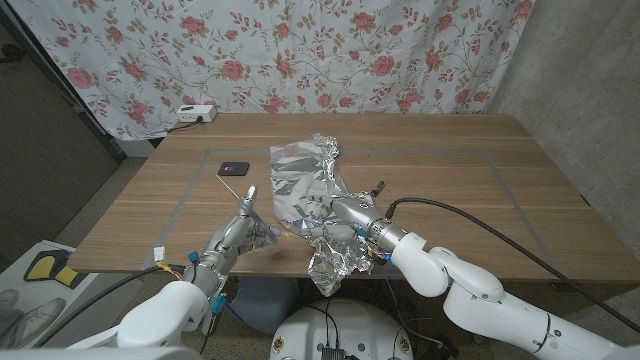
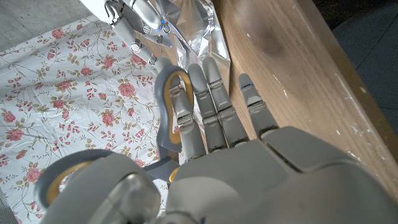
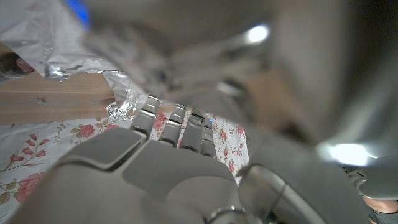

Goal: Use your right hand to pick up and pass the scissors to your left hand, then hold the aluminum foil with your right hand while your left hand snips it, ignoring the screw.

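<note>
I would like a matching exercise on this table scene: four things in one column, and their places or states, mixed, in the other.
Things:
1. scissors
2. foil
3. small black object
4. white power strip

Places or states:
A. far edge, by the curtain
B. in the left hand
C. crumpled, under the right hand
D. flat on wood, beside the foil

Pairs: 1-B, 2-C, 3-D, 4-A

I see the foil (image 1: 310,195) mid-table (image 1: 480,200), running to the near edge and spilling over it. My left hand (image 1: 240,232) with the scissors (image 1: 247,206) sits just left of it, my right hand (image 1: 352,222) on it. A screw (image 1: 377,187) lies right of the foil, a phone (image 1: 233,168) left, a power strip (image 1: 195,114) at the far-left corner.
</note>
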You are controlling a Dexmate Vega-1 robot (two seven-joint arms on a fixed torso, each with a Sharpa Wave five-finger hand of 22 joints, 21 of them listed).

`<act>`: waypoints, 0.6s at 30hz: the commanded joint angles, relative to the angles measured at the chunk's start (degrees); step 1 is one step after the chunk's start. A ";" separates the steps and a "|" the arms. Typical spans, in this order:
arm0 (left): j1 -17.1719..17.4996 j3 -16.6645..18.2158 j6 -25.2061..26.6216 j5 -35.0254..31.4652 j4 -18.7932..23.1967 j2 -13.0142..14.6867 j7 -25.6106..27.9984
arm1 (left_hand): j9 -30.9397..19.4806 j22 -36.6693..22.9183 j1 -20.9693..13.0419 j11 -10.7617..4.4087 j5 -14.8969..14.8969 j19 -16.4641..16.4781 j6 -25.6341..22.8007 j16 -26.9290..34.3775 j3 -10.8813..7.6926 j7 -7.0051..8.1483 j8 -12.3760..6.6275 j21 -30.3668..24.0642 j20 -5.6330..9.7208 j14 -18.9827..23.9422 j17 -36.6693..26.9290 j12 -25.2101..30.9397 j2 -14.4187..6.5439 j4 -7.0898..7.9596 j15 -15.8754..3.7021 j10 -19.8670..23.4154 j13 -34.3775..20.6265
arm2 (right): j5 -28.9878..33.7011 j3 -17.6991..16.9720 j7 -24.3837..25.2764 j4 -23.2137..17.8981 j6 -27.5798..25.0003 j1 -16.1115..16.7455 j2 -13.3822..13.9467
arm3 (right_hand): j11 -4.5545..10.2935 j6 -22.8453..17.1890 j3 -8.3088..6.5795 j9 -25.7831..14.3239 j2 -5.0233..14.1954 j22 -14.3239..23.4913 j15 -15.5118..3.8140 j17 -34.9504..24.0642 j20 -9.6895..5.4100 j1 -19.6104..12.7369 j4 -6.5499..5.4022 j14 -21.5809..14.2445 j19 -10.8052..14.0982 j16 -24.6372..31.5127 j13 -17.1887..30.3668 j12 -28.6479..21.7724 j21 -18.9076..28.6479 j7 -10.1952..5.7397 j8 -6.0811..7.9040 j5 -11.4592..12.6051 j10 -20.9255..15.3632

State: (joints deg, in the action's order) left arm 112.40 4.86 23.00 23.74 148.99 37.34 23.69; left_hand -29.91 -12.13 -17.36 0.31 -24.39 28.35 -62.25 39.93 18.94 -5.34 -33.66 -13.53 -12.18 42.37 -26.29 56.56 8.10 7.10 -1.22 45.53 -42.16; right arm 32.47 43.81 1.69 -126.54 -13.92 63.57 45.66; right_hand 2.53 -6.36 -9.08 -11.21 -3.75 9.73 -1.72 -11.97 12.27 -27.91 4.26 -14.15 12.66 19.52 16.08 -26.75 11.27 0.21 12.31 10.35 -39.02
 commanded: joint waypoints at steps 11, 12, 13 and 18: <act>0.39 0.09 -0.91 -0.04 -0.17 0.11 0.08 | -0.33 -0.28 -0.10 -0.53 -0.33 -0.12 1.55 0.48 0.35 -2.62 0.26 0.18 -0.08 0.53 -0.03 1.48 -0.67 0.27 0.05 1.01 -0.37 | 11.67 2.30 -2.01 1.09 -1.29 -0.09 -1.24 | 2.91 -0.68 -1.97 -0.06 2.29 0.21 -0.83 -0.26 -0.29 -4.01 2.25 -0.32 1.62 -0.42 1.35 -1.38 0.21 -1.47 0.07 0.71 -1.73; 0.33 0.07 -0.92 -0.06 -0.21 0.13 0.08 | -0.31 -0.28 -0.09 -0.48 -0.33 -0.11 1.49 0.47 0.35 -2.54 0.29 0.18 -0.08 0.59 0.03 1.40 -0.68 0.27 0.04 1.03 -0.21 | 11.87 2.24 -2.15 1.13 -1.33 -0.04 -1.24 | 3.16 -0.68 -2.29 -0.06 2.61 0.22 -1.21 -0.27 -0.36 -4.61 2.54 -0.50 2.00 -0.45 1.55 -1.66 0.31 -1.56 0.03 0.71 -1.95; 0.29 0.03 -0.93 -0.09 -0.23 0.14 0.08 | -0.27 -0.28 -0.09 -0.48 -0.34 -0.11 1.52 0.47 0.35 -2.57 0.35 0.18 -0.08 0.54 0.01 1.39 -0.68 0.27 0.02 1.00 -0.21 | 11.98 2.16 -2.34 1.15 -1.38 0.02 -1.24 | 3.25 -0.73 -3.32 -0.06 3.59 0.22 -1.30 -0.29 -0.33 -6.58 3.44 -0.76 2.63 -0.58 1.98 -2.26 0.40 -1.64 -0.03 0.74 -2.35; -0.09 -0.25 -0.88 -0.02 -0.22 0.18 0.09 | -0.36 -0.29 -0.08 -0.53 -0.36 -0.09 1.39 0.52 0.35 -2.50 0.42 0.20 -0.08 0.64 0.07 1.42 -0.72 0.30 -0.03 1.17 -0.13 | 13.03 1.90 -2.38 1.32 -1.40 0.38 -1.16 | 4.12 -1.86 -6.03 -0.03 5.31 0.14 -3.26 -0.25 -0.44 -12.36 5.62 -2.77 5.05 -0.61 3.03 -4.12 0.64 -2.44 0.09 0.87 -4.25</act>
State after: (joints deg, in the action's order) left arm 112.69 4.85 22.30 23.79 148.86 37.41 23.89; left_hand -30.20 -12.12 -17.44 0.53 -24.39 28.35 -62.34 39.93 19.06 -5.43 -33.53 -13.53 -12.18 42.37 -26.18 56.57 8.03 7.22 -1.22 45.75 -42.05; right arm 41.67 45.64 0.07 -125.57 -14.71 63.40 44.63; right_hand 6.30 -7.69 -13.53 -11.21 0.81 9.73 -2.27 -12.14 11.65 -37.26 9.02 -15.79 16.38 19.03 18.55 -29.90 11.55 -1.57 12.31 10.63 -41.98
